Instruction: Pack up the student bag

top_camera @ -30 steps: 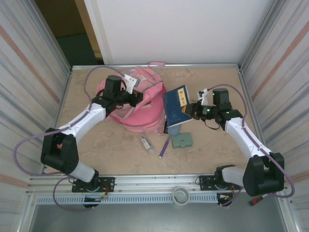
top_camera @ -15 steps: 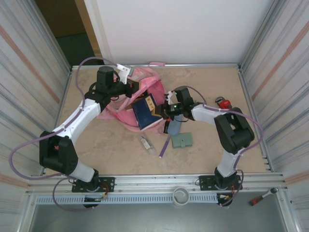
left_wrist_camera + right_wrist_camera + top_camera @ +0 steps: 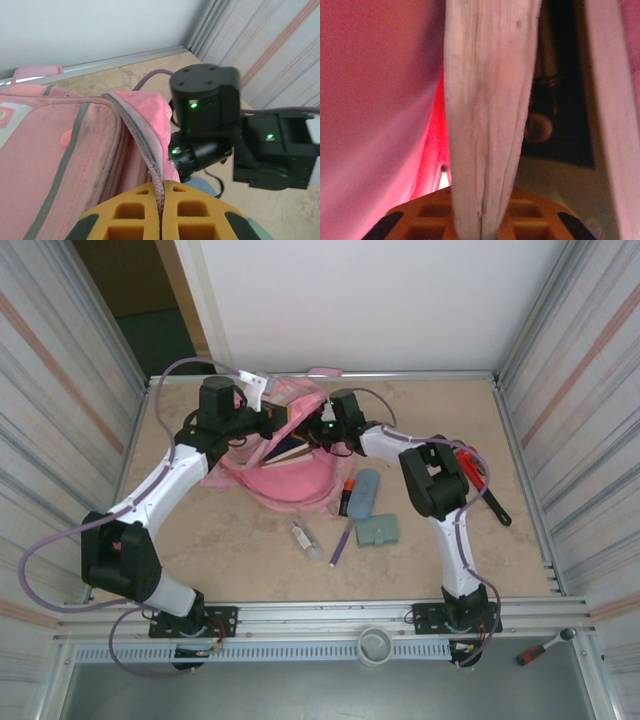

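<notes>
Found the student bag (image 3: 285,478) lying at the far middle of the table (image 3: 250,550), its mouth held open. Saw the left gripper (image 3: 161,190) clamped on the bag's zip edge, and the right gripper (image 3: 481,212) inside the mouth, pinched on the pale page edge of a book (image 3: 490,100).

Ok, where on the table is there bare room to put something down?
Bare table between the left arm and small bottle; also the near right corner. Crowded in front of the student bag, around the pencil pouch.

Beige table (image 3: 220,550): student bag (image 3: 285,483) back-ctr; nr it blue pouch (image 3: 364,494), grey-green case (image 3: 378,531), purple pen (image 3: 340,542), sm clear tube (image 3: 304,537)
</notes>
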